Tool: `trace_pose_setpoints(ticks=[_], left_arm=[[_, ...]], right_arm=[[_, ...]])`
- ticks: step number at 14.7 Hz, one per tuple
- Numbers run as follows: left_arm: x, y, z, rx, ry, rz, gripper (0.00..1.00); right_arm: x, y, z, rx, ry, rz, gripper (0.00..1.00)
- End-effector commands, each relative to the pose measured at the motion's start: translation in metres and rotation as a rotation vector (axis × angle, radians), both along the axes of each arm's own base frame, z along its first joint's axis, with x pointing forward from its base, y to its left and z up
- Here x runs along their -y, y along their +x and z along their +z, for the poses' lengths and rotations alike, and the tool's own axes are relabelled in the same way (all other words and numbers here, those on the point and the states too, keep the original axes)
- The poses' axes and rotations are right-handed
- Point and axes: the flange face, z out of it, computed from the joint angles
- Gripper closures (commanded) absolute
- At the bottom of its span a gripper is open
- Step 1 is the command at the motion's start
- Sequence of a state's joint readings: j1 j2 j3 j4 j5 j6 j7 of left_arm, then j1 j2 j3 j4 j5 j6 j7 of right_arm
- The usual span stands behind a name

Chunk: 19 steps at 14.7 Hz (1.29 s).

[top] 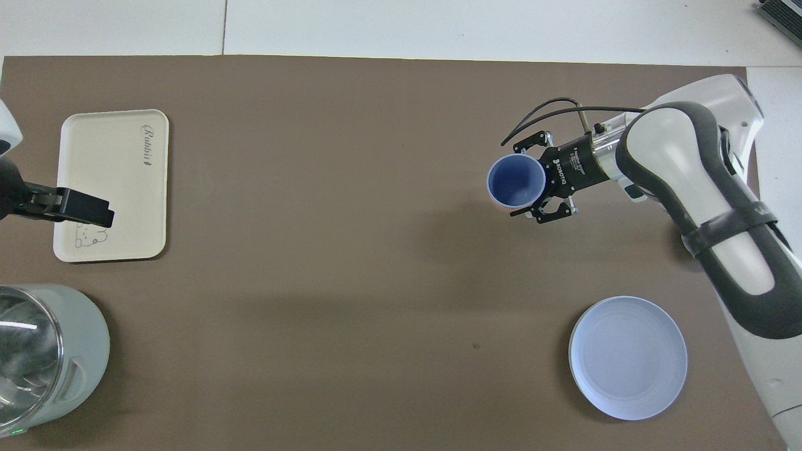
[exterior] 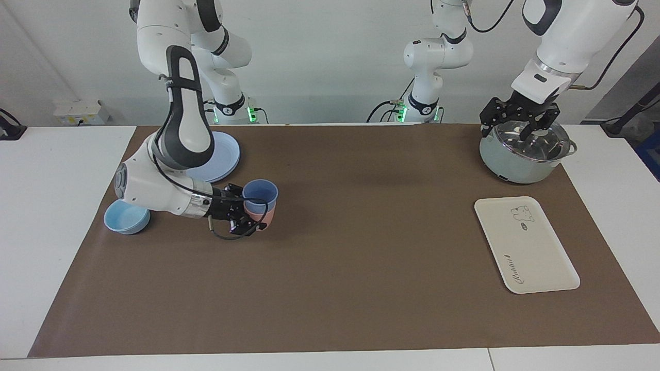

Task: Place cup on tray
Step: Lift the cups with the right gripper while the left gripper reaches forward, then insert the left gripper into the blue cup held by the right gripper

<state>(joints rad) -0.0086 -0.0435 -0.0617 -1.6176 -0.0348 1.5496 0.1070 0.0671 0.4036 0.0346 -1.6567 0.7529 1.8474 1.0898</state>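
While the right gripper point(exterior: 245, 211) carries the load at centre-left of the facing view, note what it has: its fingers are clamped around a pink tumbler, and the cup sits nested in that tumbler point(exterior: 262, 216), which hangs below it. From overhead only the cup's blue mouth point(top: 516, 181) shows, right of centre. The tumbler is hidden under it.

- Stack looks raised off the brown mat, judging by its shadow lying apart from it. Mouth up, slightly tilted.
- Tray point(exterior: 526, 247) lies flat at lower right of the facing view, toward the left arm's end of the table, well apart from the cup. Nothing on it.
- Left gripper point(exterior: 520, 122) waits with jaws spread high over the tray, upper right of that view.
- Plate point(exterior: 224, 154) and light-blue bowl point(exterior: 126, 217) sit near the right arm, out of the path.

Advice for the carry: 
- Hold height level so the tumbler's base clears the mat and the tray's rim. 
- Move smoothly, since a jolt could shake the cup loose. 
- Aim for the tray's bare middle and lower until the base rests before you let go. 
- Mind the left gripper: seen from overhead it overlaps the tray's near edge.
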Motion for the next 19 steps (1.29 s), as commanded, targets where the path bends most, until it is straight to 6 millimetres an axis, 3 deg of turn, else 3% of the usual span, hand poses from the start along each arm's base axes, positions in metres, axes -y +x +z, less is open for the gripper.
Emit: trace_pose_setpoints(ticks=[1,6,9,10,11,15,18,19], left_arm=[[-0.002,-0.007,0.002,-0.007,-0.006,0.011,0.0],[0.007,-0.008,0.002,-0.008,-0.006,-0.002,0.0],[0.001,-0.019,0.0,-0.07,0.0,0.01,0.0],[0.009,-0.022,0.0,-0.076,0.001,0.012,0.0],[0.021,-0.021,0.0,-0.066,-0.007,0.057,0.0],[0.119,-0.017,0.001,0.098,-0.076,0.353,0.0],[0.189,-0.033,0.005,0.159,-0.172,0.579,0.0],[0.211,-0.04,-0.007,0.165,-0.217,0.618,0.0]], right_arm=[[-0.03,-0.011,0.022,0.012,-0.004,-0.053,1.0],[-0.072,-0.02,0.046,0.017,-0.016,-0.073,1.0],[-0.093,-0.027,0.046,0.008,-0.019,-0.047,1.0],[-0.101,-0.029,0.047,0.003,-0.019,-0.046,1.0],[-0.102,-0.029,0.047,0.009,-0.02,-0.05,1.0],[-0.119,-0.029,0.055,0.035,-0.025,-0.1,1.0],[-0.12,-0.028,0.056,0.033,-0.029,-0.12,1.0],[-0.121,-0.029,0.056,0.034,-0.028,-0.117,1.0]])
